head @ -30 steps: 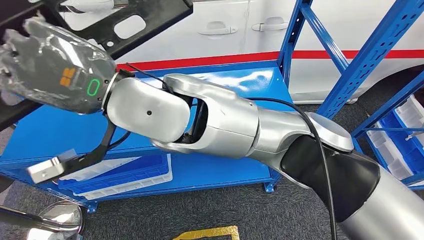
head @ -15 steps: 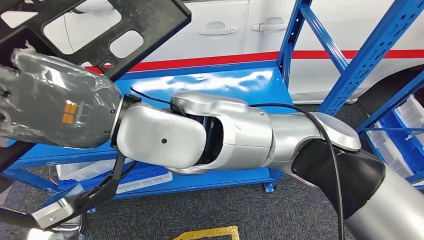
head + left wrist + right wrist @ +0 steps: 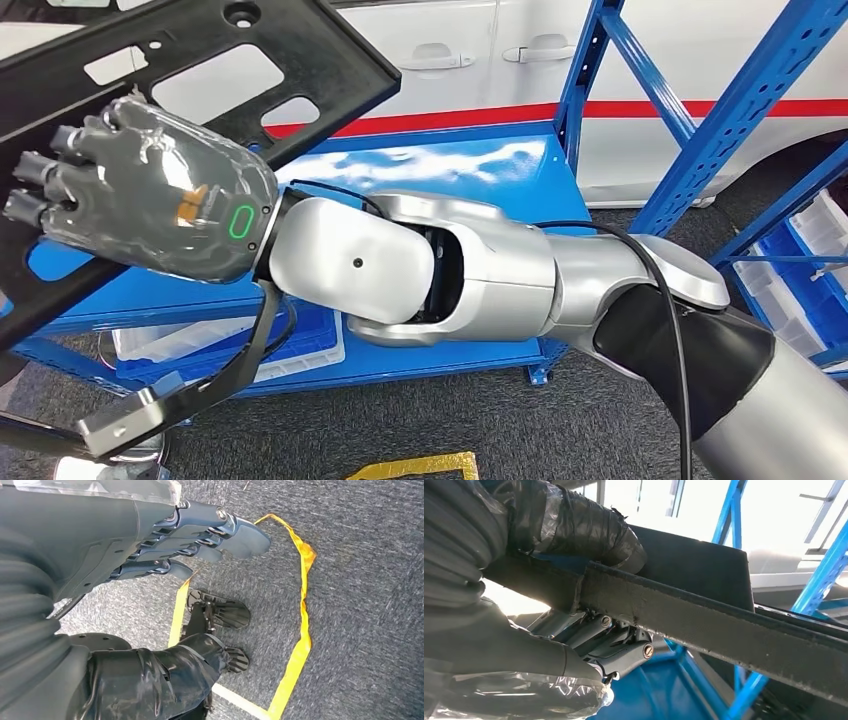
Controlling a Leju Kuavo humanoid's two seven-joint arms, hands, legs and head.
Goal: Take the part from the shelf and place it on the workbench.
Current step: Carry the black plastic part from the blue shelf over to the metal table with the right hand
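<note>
part (image 3: 200, 60): flat black panel, cutouts | tilted | gripped, raised before shelf (image 3: 480, 160)

silver right arm (image 3: 470, 270), black elbow band, thin black cable; grey plastic-wrapped right hand (image 3: 150, 195), green ring light, orange logo.

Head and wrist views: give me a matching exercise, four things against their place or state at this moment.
Things:
1. black part
2. left hand
3. blue shelf
4. yellow floor tape

States:
A. holds nothing, hangs over the carpet
B. lies on the grey carpet
C. gripped by the right hand
D. stands before a white car

Pairs: 1-C, 2-A, 3-D, 4-B
</note>
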